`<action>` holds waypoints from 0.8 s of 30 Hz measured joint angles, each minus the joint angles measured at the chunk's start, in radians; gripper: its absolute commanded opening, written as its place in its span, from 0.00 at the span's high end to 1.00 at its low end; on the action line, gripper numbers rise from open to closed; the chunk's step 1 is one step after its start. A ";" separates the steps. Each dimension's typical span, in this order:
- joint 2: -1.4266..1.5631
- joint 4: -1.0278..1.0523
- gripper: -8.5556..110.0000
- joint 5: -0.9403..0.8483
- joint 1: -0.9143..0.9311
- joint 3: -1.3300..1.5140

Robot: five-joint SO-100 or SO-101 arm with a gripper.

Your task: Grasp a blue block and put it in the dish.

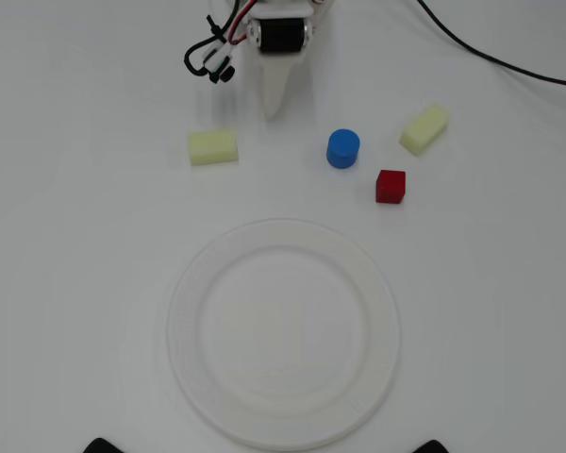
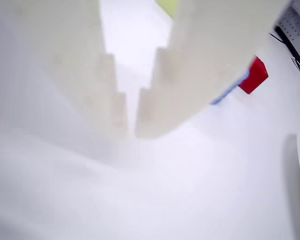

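Blue block (image 1: 342, 148) sits free at the dish's (image 1: 193, 283) 1 o'clock, beside the red cube (image 1: 391, 186); our claw (image 2: 131, 131), narrow and empty, isn't over it yet.

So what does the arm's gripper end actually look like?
The gripper has off-white plastic fingers with stepped inner edges, tapering to a point from above. Behind sits a black cylindrical motor, with black and red cables looping beside it.
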 measured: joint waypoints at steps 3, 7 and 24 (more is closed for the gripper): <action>-0.044 -0.008 0.93 0.014 -0.037 -0.091; -0.264 -0.017 0.93 0.038 -0.086 -0.249; -1.149 -0.003 0.71 0.091 -0.334 -0.841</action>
